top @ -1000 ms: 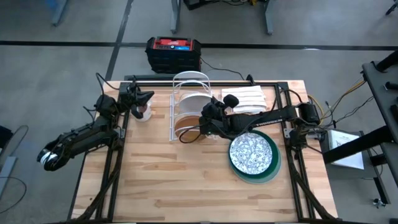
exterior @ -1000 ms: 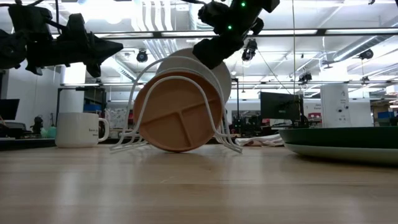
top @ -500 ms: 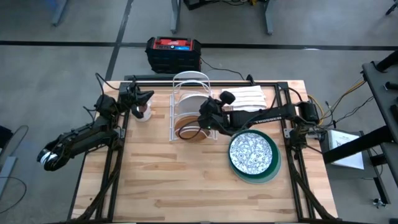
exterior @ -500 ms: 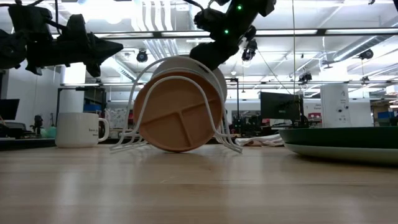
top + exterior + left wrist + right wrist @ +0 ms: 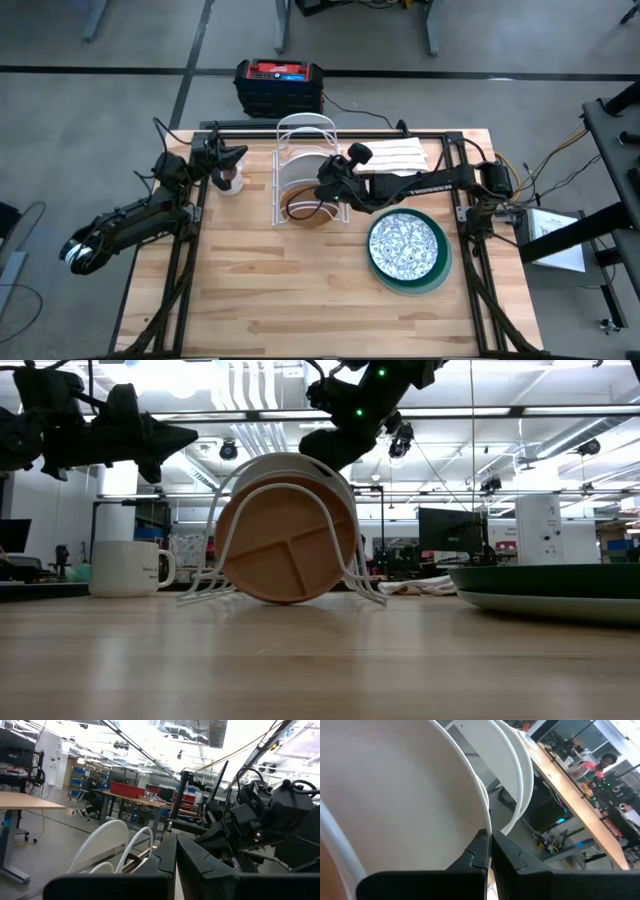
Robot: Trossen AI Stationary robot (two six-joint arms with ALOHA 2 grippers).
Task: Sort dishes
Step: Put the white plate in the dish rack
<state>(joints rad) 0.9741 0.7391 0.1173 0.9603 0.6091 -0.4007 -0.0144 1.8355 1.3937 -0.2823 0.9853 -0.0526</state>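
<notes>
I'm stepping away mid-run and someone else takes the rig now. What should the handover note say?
Right tool: shut, at the rim of the plain white plate standing in the white wire rack; grip itself not visible.
Left tool: shut, holding nothing, parked above the mug at the table's far left.
Done: tan-brown plate and plain white plate stand upright in the rack.
Left: patterned white plate lies on the dark green plate at the table's right; neither is racked.
Folded cloths lie to the right of the rack.
</notes>
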